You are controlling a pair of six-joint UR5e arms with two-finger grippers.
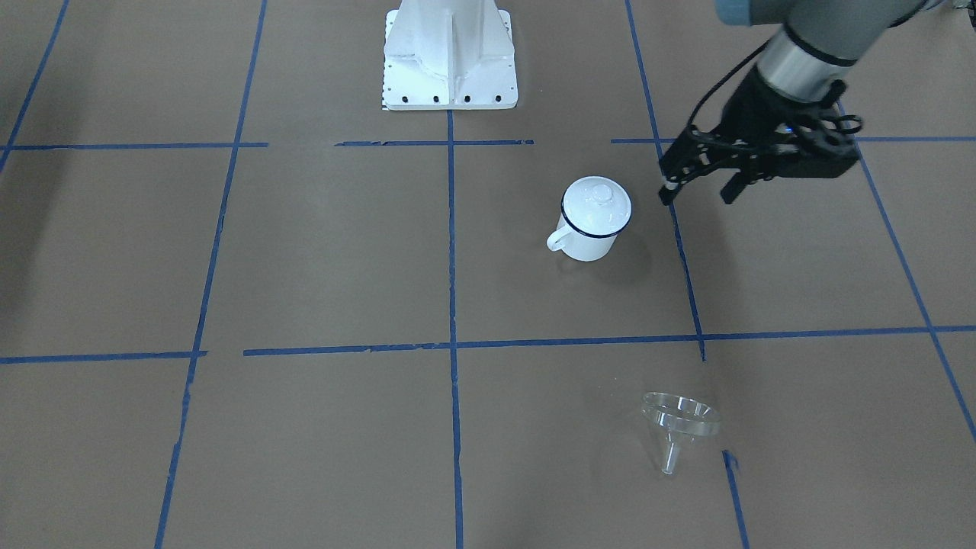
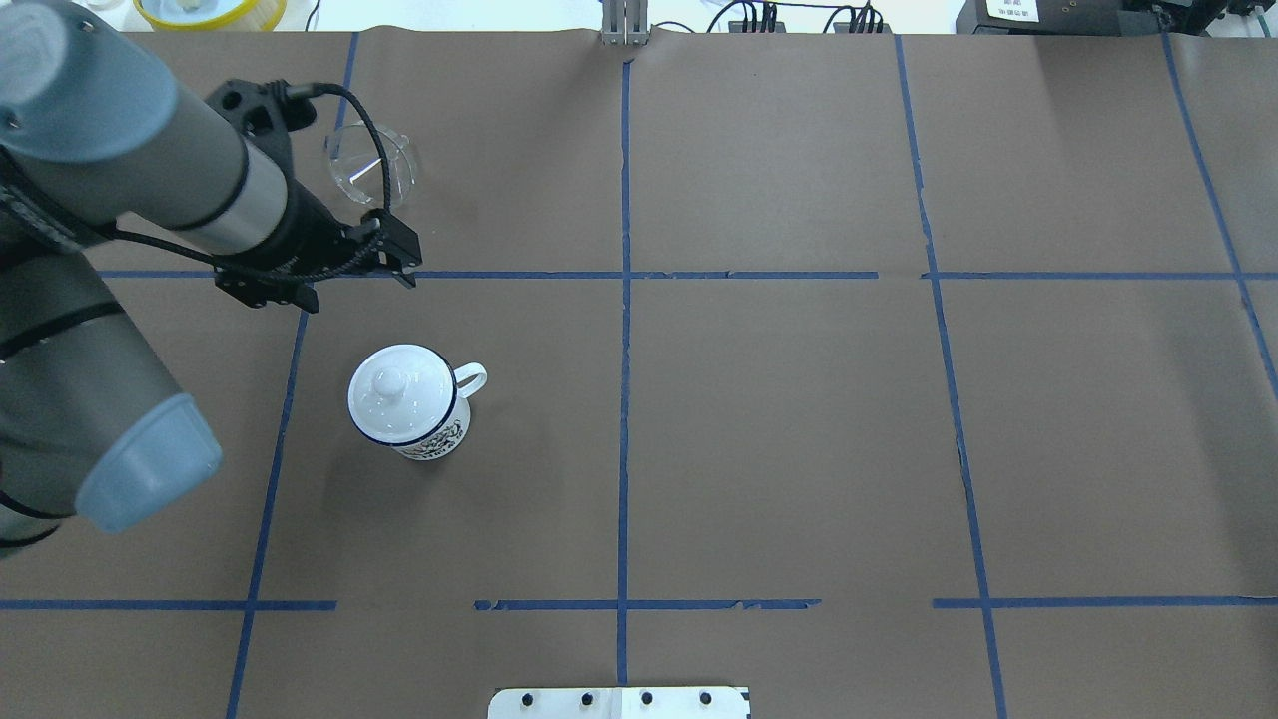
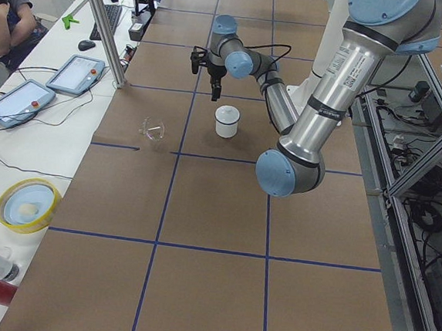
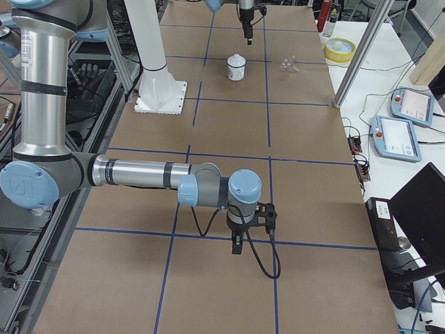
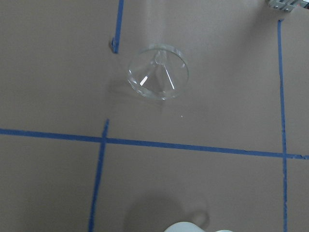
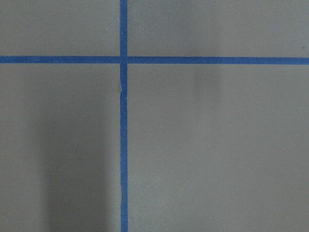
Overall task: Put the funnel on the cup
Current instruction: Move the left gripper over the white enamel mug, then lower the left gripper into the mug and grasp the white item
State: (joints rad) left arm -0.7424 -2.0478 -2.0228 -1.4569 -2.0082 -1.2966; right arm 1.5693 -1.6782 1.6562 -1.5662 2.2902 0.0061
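The clear funnel (image 1: 681,423) lies on its side on the brown table; it also shows in the overhead view (image 2: 369,168) and the left wrist view (image 5: 158,72). The cup (image 1: 587,232), a white mug with a dark blue rim, stands upright (image 2: 414,414) with a round white knobbed lid (image 1: 597,200) on top. My left gripper (image 1: 698,197) is open and empty, above the table between the cup and the funnel (image 2: 357,290). My right gripper (image 4: 237,245) shows only in the exterior right view, far from both things, well above the table. It is open.
The white robot base (image 1: 450,61) stands at the table's middle, on the robot's side. Blue tape lines (image 1: 451,229) form a grid on the table. A yellow-rimmed bowl (image 3: 28,204), tablets (image 3: 76,74) and bottles sit on the side bench beyond the funnel.
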